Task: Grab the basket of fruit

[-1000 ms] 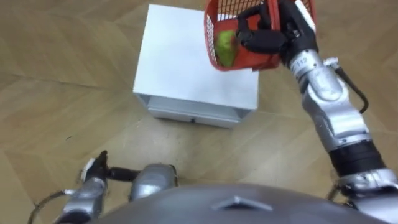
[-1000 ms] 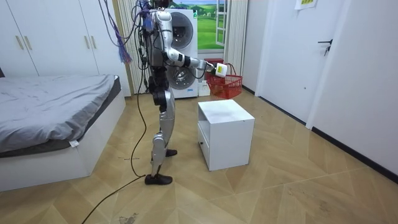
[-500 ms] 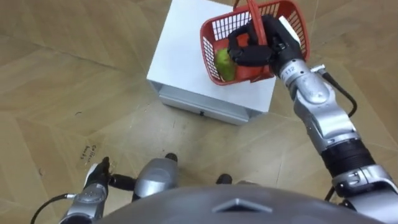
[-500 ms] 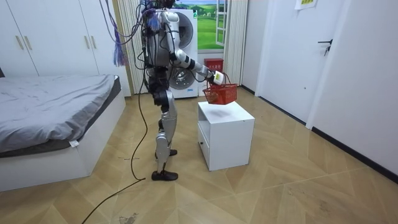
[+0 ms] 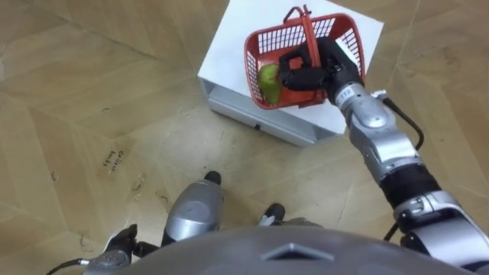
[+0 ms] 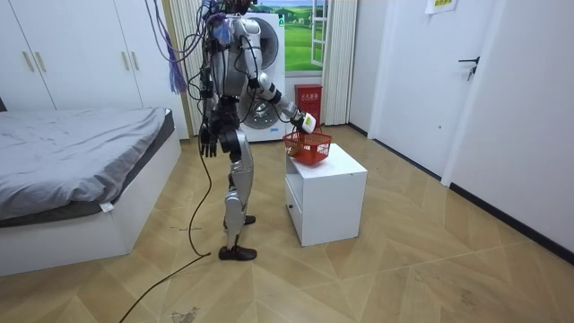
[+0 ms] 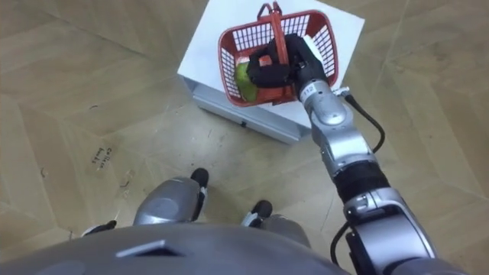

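The red mesh fruit basket (image 5: 338, 32) hangs from my right hand (image 5: 307, 70), whose fingers are curled round the upright red handle (image 5: 307, 27). A green fruit (image 5: 267, 80) lies inside against the near wall. The basket is held low over the front edge of the white cabinet (image 5: 229, 46); I cannot tell whether its base touches the top. In the room view I stand beside the cabinet (image 6: 327, 193) with my right arm stretched out to the basket (image 6: 309, 148). My left hand (image 6: 208, 142) hangs at my side with relaxed fingers.
The cabinet has a drawer front (image 5: 256, 114) facing me. Parquet floor surrounds it. A bed (image 6: 81, 170) fills the room view's left, a washing machine (image 6: 265, 108) stands behind me, and a door (image 6: 466, 90) is at the room view's right.
My right arm has come down, lowering the basket from waist height to just over the cabinet's front edge. The eye views have shifted with my body. My left hand still hangs idle.
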